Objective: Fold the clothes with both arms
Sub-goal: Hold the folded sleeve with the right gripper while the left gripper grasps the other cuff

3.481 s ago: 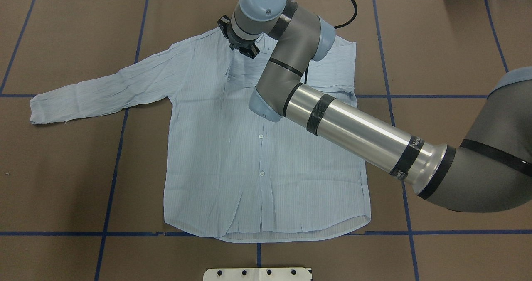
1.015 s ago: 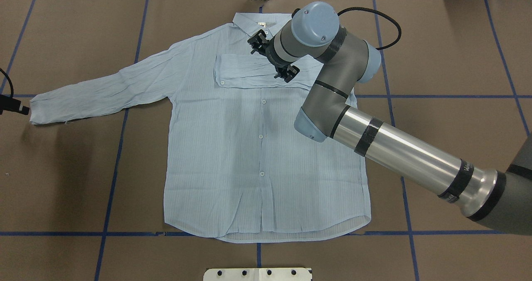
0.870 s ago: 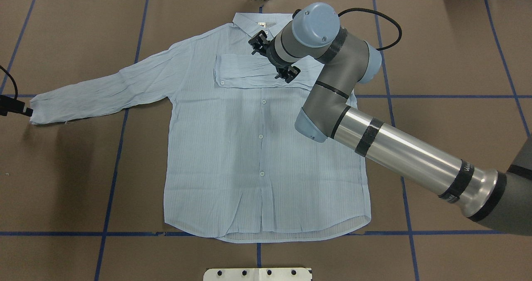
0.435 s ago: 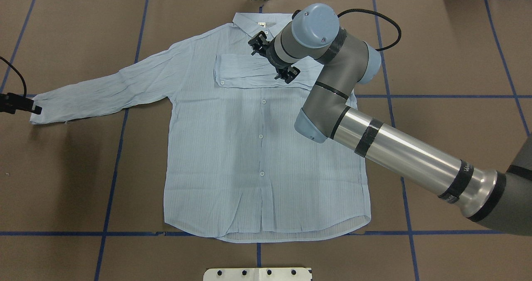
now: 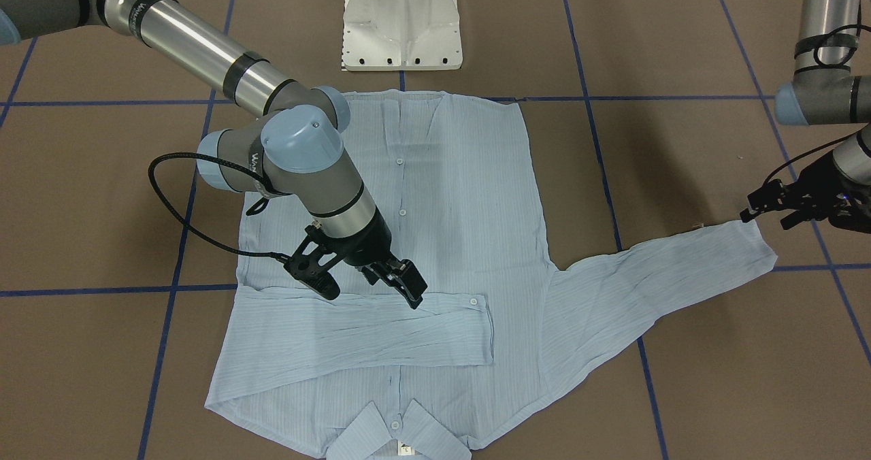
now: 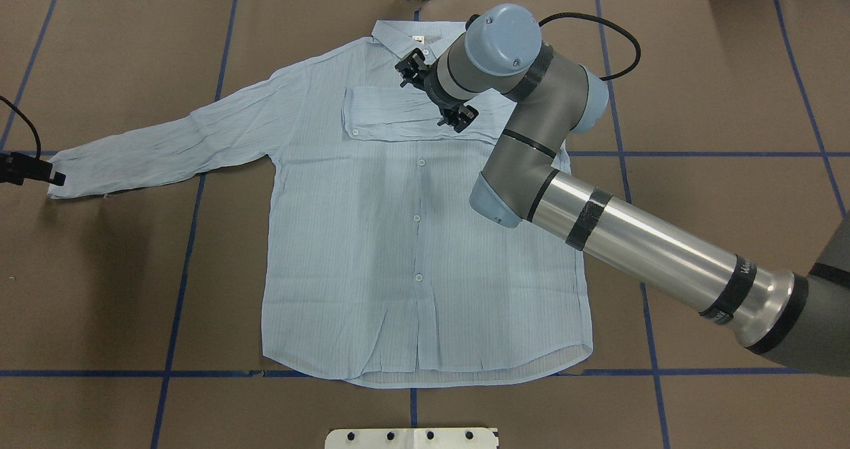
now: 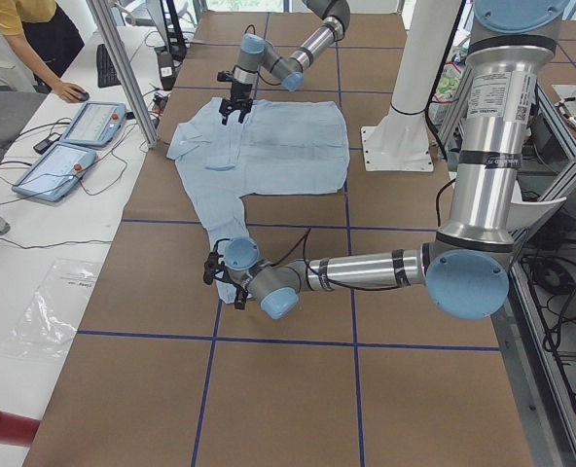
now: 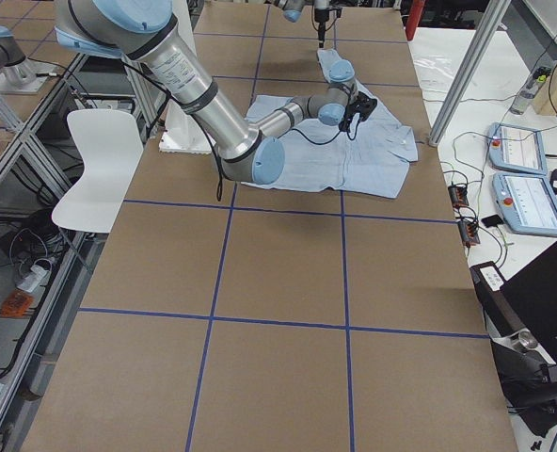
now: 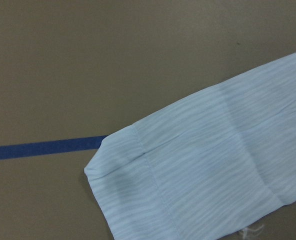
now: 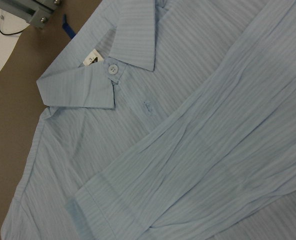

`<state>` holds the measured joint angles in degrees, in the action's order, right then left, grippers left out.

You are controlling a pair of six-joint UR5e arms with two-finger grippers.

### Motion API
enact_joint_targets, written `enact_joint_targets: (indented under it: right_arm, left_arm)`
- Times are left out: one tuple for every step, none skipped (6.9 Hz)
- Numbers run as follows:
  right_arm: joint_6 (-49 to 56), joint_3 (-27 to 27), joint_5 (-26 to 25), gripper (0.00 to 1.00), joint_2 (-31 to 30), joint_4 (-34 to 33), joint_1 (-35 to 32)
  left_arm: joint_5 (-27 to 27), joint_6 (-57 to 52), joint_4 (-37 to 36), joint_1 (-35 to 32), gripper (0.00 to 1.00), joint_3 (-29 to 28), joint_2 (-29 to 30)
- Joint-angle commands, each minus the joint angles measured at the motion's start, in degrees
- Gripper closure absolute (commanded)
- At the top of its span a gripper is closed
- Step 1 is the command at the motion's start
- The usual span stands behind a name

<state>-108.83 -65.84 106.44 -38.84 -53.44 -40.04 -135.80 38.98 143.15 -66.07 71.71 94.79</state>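
The light blue shirt point(image 6: 412, 236) lies flat and buttoned, its collar point(image 6: 405, 37) at the far edge. One sleeve point(image 5: 367, 337) is folded across the chest. My right gripper point(image 5: 367, 288) hangs open just above that sleeve, holding nothing. The other sleeve stretches out sideways to its cuff point(image 6: 73, 173). My left gripper point(image 5: 769, 215) sits at that cuff point(image 5: 748, 245), open, with nothing seen between its fingers. The left wrist view shows only the cuff point(image 9: 188, 190) on brown paper. In the right wrist view the collar point(image 10: 133, 35) and the folded sleeve fill the picture.
Brown paper with blue tape lines point(image 6: 179, 289) covers the table. The white pedestal base point(image 5: 401, 24) stands at the robot's side of the shirt. A side table holds two control tablets point(image 7: 74, 126), with a person's hand near them. A white chair point(image 8: 100, 160) stands beside the table.
The right arm has drawn back from the collar, leaving the sleeve folded across the chest. Over the last second the left gripper has come in from the edge up to the cuff.
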Motion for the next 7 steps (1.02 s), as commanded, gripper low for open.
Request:
enact_joint_targets:
  right_arm:
    - [-0.2, -0.2, 0.0, 0.01, 0.3, 0.0, 0.0]
    - [-0.1, -0.3, 0.0, 0.01, 0.2, 0.0, 0.0]
    - [0.0, -0.5, 0.2, 0.01, -0.1, -0.1, 0.0]
    - [0.1, -3.8, 0.6, 0.01, -2.4, -0.3, -0.3]
    - [0.1, -4.4, 0.4, 0.01, -3.0, -0.4, -0.2]
    - [0.2, -4.4, 0.4, 0.01, -3.1, -0.4, -0.2]
    - [0.2, -4.4, 0.3, 0.01, -3.2, -0.4, -0.2]
  left_arm:
    - [0.0, 4.3, 0.1, 0.1, 0.0, -0.6, 0.1]
    - [0.4, 4.6, 0.0, 1.5, 0.0, -0.8, 0.1]
    - [2.4, 4.7, 0.1, 2.9, 0.02, -1.0, 0.1]
    - [3.3, 5.1, 0.2, 3.3, 0.16, -0.9, 0.1]
    - [2.9, 5.3, 0.1, 3.3, 0.55, -0.7, 0.1]
    - [3.2, 5.3, 0.1, 3.3, 0.97, -0.8, 0.2]
    - [2.6, 5.1, 0.1, 3.2, 1.0, 0.1, 0.1]
